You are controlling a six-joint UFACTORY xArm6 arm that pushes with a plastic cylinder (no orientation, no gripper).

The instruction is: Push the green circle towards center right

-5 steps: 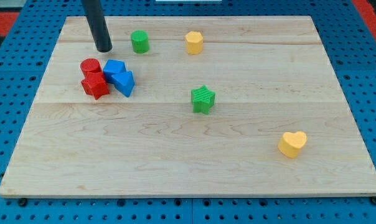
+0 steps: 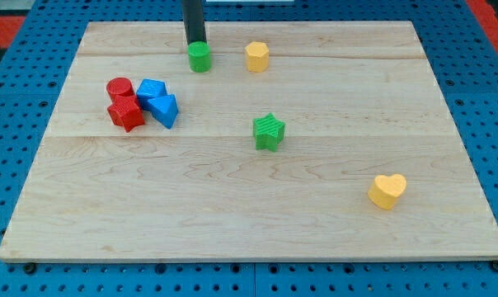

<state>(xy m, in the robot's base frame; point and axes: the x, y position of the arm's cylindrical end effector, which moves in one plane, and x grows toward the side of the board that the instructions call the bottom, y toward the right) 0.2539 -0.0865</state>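
Observation:
The green circle (image 2: 199, 57) is a small green cylinder near the view's top, left of the middle of the wooden board (image 2: 249, 214). My tip (image 2: 196, 42) stands right behind it, at its top edge, and seems to touch it. The dark rod rises from there out of the view's top.
A yellow hexagon block (image 2: 257, 56) sits just right of the green circle. A green star (image 2: 269, 131) lies near the board's middle. A yellow heart (image 2: 387, 190) lies at the lower right. A red cylinder (image 2: 119, 87), red star (image 2: 126, 113) and two blue blocks (image 2: 157, 101) cluster at the left.
My tip has moved right from the left of the green circle to just behind it. The green circle has shifted a little to the right.

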